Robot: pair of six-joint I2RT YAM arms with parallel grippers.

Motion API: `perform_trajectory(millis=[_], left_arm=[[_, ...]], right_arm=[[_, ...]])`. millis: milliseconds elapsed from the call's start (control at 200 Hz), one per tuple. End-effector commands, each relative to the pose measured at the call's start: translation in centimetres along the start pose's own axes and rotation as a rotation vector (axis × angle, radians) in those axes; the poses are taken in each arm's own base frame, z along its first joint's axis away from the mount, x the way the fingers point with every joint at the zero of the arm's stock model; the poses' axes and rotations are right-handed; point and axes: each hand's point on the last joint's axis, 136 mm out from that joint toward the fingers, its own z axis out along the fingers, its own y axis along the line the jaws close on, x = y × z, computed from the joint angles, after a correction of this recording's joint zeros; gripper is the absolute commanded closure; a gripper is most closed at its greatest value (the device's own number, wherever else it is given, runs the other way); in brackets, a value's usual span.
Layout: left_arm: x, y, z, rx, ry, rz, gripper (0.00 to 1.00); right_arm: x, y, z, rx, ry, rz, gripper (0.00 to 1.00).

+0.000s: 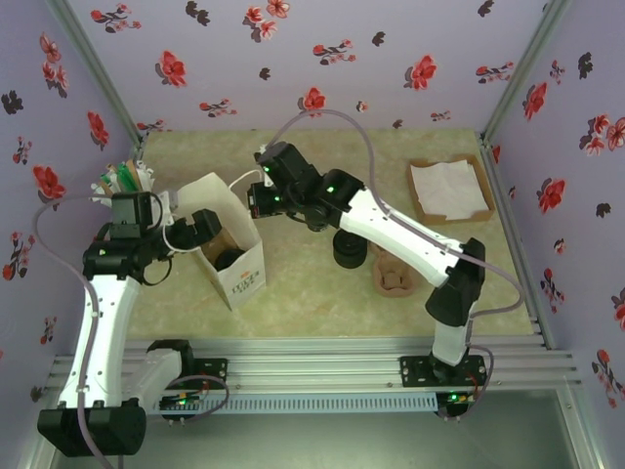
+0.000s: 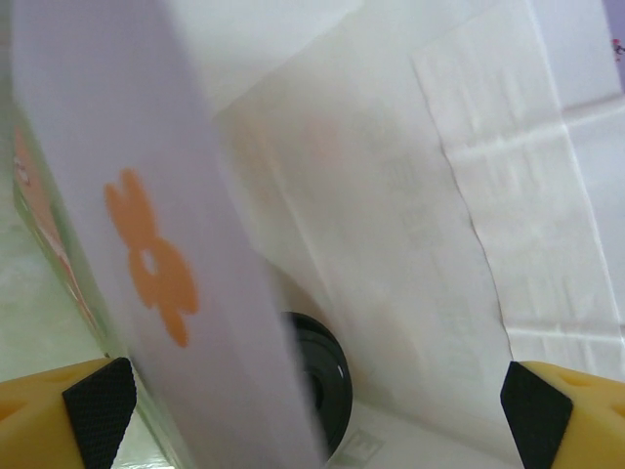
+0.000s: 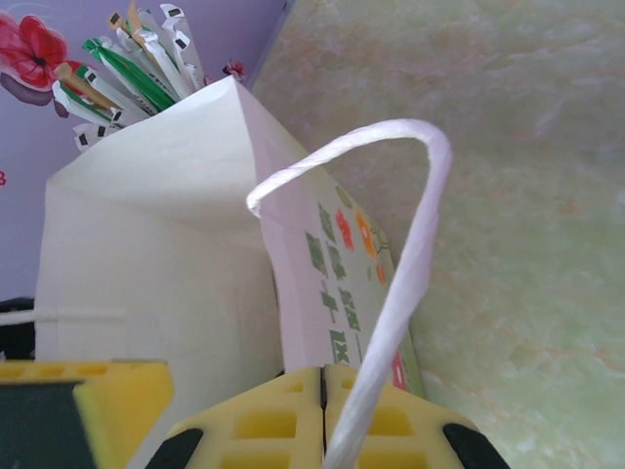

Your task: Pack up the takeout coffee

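Seen from above, the left gripper point(image 1: 202, 231) stands spread at the left side of the white paper bag point(image 1: 239, 278), and the right gripper point(image 1: 257, 201) is clenched at the bag's far rim. The takeout coffee point(image 1: 229, 260) sits low inside the bag, dark through the open mouth. The desk point(image 1: 312, 293) is pale, mottled and smooth. Purple flowered walls point(image 1: 293, 49) close it in on three sides.

In the left wrist view the left gripper point(image 2: 312, 415) is released and wide, with the bag's printed wall between its fingers. The black lid point(image 2: 322, 386) shows at the bottom of the bag.

In the right wrist view the right gripper point(image 3: 322, 420) is shut tight. The handle cord point(image 3: 415, 225) runs down at its fingers, and I cannot tell whether it is nipped.

The cup is probably light, thin-walled and easily crushed, and its lid could pop off. The best hold is likely around the wall below the lid, with the cup kept upright.
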Motion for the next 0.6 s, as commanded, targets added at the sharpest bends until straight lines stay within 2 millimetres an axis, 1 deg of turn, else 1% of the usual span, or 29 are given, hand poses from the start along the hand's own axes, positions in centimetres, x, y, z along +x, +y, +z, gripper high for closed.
perform_trajectory(millis=[0,185,350,595], left_arm=[[-0.3,-1.4,0.8,0.104,0.007,-0.029,0.01],[-0.3,-2.5,2.0,0.188,0.035,-0.057,0.01],[-0.7,-4.0,2.1,0.266,0.054,-0.059,0.01],[-0.2,-4.1,2.9,0.279,0.115,-0.001,0.01]], right_arm=[[-0.4,-1.1,-2.4,0.039,-0.040,0.027,1.00],[0.2,-2.6,-3.8,0.071,-0.045,0.038,1.00],[0.5,-3.5,-5.1,0.093,-0.053,0.043,1.00],[0.7,-5.2,-6.4,0.120,-0.054,0.067,1.00]])
